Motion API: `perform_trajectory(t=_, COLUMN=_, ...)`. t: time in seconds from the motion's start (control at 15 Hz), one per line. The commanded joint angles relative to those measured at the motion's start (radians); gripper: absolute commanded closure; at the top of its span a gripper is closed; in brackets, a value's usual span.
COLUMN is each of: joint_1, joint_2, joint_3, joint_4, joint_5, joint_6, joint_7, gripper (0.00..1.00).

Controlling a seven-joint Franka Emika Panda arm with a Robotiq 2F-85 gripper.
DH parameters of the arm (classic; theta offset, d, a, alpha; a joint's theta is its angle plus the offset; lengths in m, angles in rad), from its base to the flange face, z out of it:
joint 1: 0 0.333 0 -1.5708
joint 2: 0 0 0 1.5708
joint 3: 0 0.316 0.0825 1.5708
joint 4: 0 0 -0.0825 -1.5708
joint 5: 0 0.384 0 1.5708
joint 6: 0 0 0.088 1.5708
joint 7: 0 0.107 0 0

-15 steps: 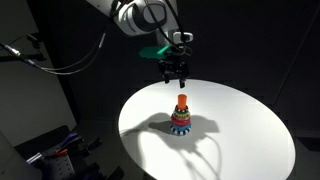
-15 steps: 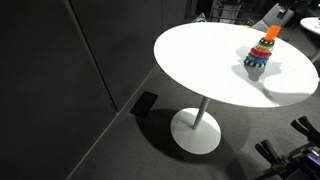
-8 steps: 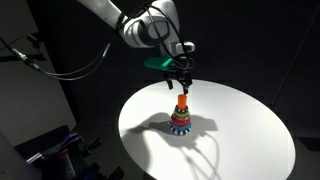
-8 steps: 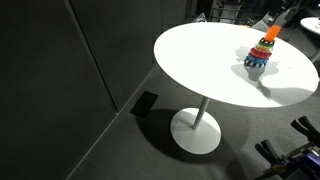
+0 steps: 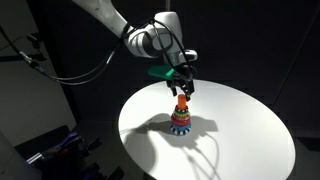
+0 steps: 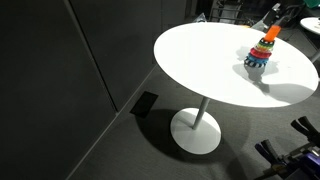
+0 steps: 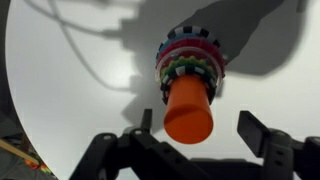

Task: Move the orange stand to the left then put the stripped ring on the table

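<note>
The gripper [image 5: 182, 90] hangs wide open just above the orange stand [image 5: 182, 101], holding nothing. In the wrist view its fingers [image 7: 256, 132] flank the orange post [image 7: 188, 108] at 9 and 3 o'clock, with clear gaps on both sides. The stand is upright on the white tabletop [image 5: 245, 135], at about 9 o'clock from its centre. The coloured rings, including the striped ring [image 7: 190, 36], are stacked around its base.

The arm [image 5: 108, 14] is white, made of rounded tubular links, with a fat grey-and-white joint near the wrist and a thin black cable [image 5: 75, 68] drooping off it. Below a bright green bracket [image 5: 160, 71] sits the black gripper [image 5: 183, 91]. Its fingers [image 7: 268, 146] look angular and matte in the wrist view.
</note>
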Motion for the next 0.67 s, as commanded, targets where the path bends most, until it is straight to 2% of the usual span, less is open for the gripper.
perform_trajectory(t=0.0, joint_1=-0.009, joint_2=0.023, joint_3=0.001, joint_4=0.032, joint_5=0.005, joint_6=-0.003, joint_7=0.011, gripper=0.44)
perform_trajectory(t=0.2, joint_1=-0.011, joint_2=0.019, joint_3=0.001, joint_4=0.029, joint_5=0.003, joint_6=-0.015, joint_7=0.001, gripper=0.68)
perform_trajectory(t=0.33, joint_1=-0.013, joint_2=0.005, joint_3=0.003, joint_4=0.022, joint_5=0.004, joint_6=-0.019, joint_7=-0.008, gripper=0.80)
perform_trajectory(t=0.6, joint_1=-0.015, joint_2=-0.027, joint_3=0.006, joint_4=-0.001, joint_5=0.007, joint_6=-0.025, joint_7=-0.024, gripper=0.80)
